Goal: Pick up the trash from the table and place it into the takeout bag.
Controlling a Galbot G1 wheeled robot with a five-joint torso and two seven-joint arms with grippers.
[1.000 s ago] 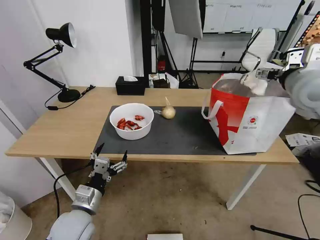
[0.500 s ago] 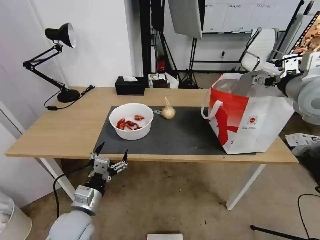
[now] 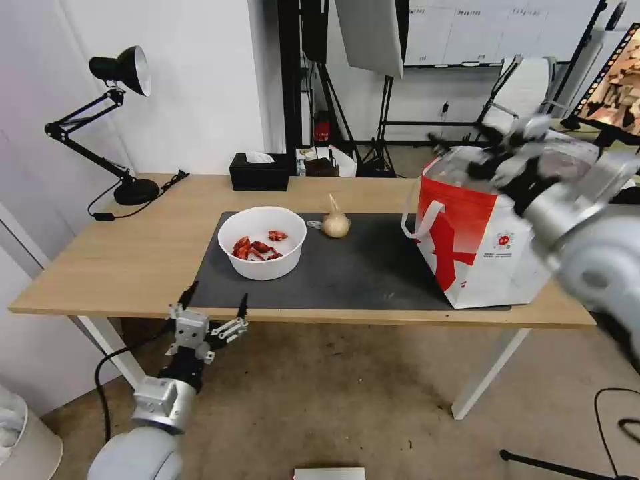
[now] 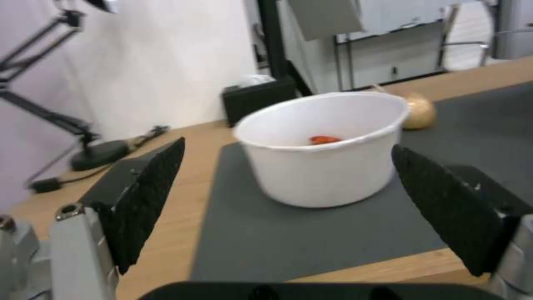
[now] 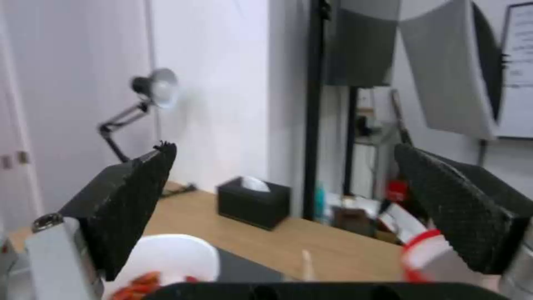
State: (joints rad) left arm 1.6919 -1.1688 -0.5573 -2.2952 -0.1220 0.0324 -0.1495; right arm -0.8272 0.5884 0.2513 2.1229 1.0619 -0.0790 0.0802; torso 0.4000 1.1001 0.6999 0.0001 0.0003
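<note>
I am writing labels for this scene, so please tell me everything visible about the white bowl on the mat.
The bowl is round, white and deep, with a smooth wall that looks like plastic or foam. It stands upright on the left part of the dark mat, open, with red shells lying at its bottom. Nothing grips it. The knotted bag lies apart to its right. The open left hand is above table height in front of it.

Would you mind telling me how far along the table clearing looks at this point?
Nothing is in hand: the right gripper is open above the takeout bag, and the left gripper waits open in front of the table edge. What the bag already holds cannot be seen. Still left on the mat: the white bowl of red shells and the knotted clear bag.
</note>
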